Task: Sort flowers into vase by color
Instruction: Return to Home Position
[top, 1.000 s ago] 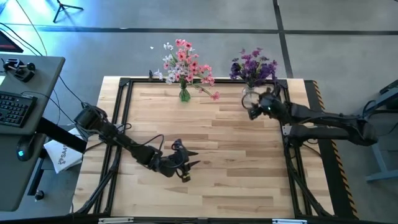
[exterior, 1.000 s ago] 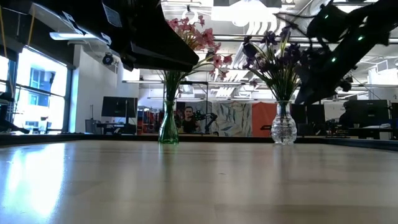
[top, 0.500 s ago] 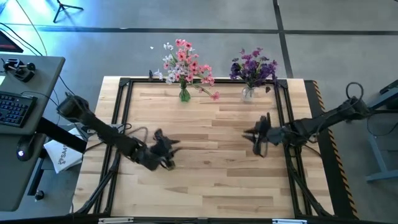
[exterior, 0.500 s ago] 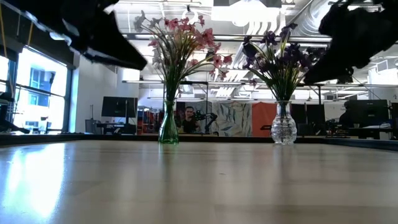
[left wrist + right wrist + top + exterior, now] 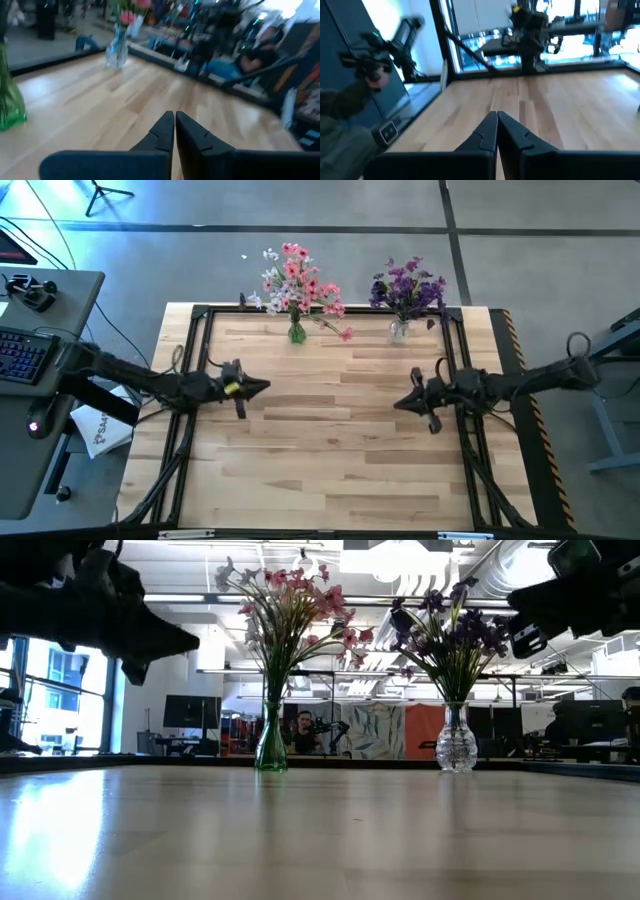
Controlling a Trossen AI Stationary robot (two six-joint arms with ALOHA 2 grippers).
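Pink and white flowers [image 5: 296, 282] stand with their stems in a green vase [image 5: 297, 332] at the table's far edge. Purple flowers [image 5: 406, 286] stand in a clear glass vase [image 5: 399, 330] to its right. Both vases show in the low view, the green vase [image 5: 271, 745] left of the clear vase [image 5: 456, 745]. My left gripper [image 5: 262, 386] is shut and empty above the table's left part. My right gripper [image 5: 398, 403] is shut and empty above the table's right part. Both point toward the table's middle.
A black frame [image 5: 200, 330] runs along the table's edges. A desk with a keyboard [image 5: 22, 350] stands to the left of the table. The room behind shows a person [image 5: 304, 730] far off. The wooden tabletop [image 5: 330, 440] lies between the two arms.
My left gripper has drawn back from the table's near middle toward the left edge and a little farther from me. My right gripper has left the clear vase at the far edge and come toward the near edge, then settled at the right side. Both vases stay in place.
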